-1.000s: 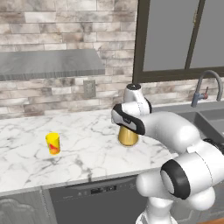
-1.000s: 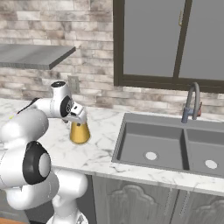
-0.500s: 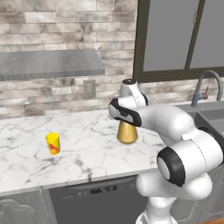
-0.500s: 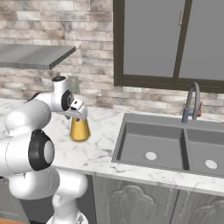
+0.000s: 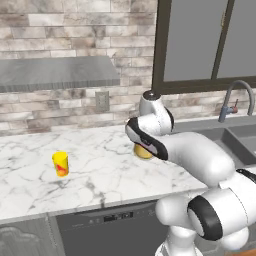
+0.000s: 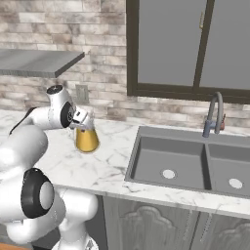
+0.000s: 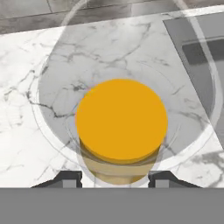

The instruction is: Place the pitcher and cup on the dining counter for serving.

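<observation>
The pitcher (image 6: 87,140), a clear glass carafe with amber liquid, is held just above the marble worktop (image 5: 100,175) left of the sink. My gripper (image 6: 82,118) comes down from above and is shut on its neck. In the hand view I look straight down into the pitcher (image 7: 121,120), and my gripper (image 7: 114,178) has a dark fingertip pressed on each side of the neck. From the left base view my arm hides most of the pitcher (image 5: 143,152). The yellow cup (image 5: 60,163) stands upright far to the left on the same worktop. The dining counter is out of view.
A double sink (image 6: 180,161) with a curved faucet (image 6: 215,114) lies right of the pitcher. A grey wall shelf (image 5: 55,72) hangs over the left of the worktop. A wall outlet (image 5: 102,101) sits on the brick backsplash. A dishwasher front (image 5: 110,225) is below.
The fingers have closed in on the pitcher's neck and the forearm has swung a little. The pitcher has been raised a little; the cup stays where it was.
</observation>
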Controlling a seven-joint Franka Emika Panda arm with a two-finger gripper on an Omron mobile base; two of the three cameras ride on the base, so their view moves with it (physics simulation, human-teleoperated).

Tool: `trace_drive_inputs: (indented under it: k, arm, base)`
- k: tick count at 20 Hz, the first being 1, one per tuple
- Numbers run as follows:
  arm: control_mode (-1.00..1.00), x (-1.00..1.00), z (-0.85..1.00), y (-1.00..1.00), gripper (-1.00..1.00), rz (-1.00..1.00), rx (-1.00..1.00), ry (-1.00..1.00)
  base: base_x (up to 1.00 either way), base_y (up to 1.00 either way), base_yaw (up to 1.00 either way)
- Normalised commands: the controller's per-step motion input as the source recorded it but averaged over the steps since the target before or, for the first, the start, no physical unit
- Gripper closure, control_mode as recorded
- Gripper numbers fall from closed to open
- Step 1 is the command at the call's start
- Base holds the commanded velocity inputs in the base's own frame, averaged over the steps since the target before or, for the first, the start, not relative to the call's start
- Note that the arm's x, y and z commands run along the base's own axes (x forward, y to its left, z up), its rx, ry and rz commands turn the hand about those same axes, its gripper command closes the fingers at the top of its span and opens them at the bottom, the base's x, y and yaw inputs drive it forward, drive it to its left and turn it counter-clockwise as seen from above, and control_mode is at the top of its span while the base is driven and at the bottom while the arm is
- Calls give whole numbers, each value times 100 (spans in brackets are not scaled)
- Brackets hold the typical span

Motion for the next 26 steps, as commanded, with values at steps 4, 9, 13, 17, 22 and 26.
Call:
trace_drive_inputs:
  k: [4,9,13,17,22,26]
  arm:
    - [-100,-70,47,0,100,2,0,-46]
    - [-100,-52,71,0,100,3,0,-35]
    - [-100,-19,72,-3,100,8,2,-15]
    - [-100,-7,54,-15,100,9,7,-3]
    - [-100,0,4,-2,100,2,1,0]
    - [-100,-2,0,0,100,0,0,0]
  base:
    - [0,0,0]
    - [0,0,0]
    - [0,0,0]
    - [0,0,0]
    - [0,0,0]
    - [0,0,0]
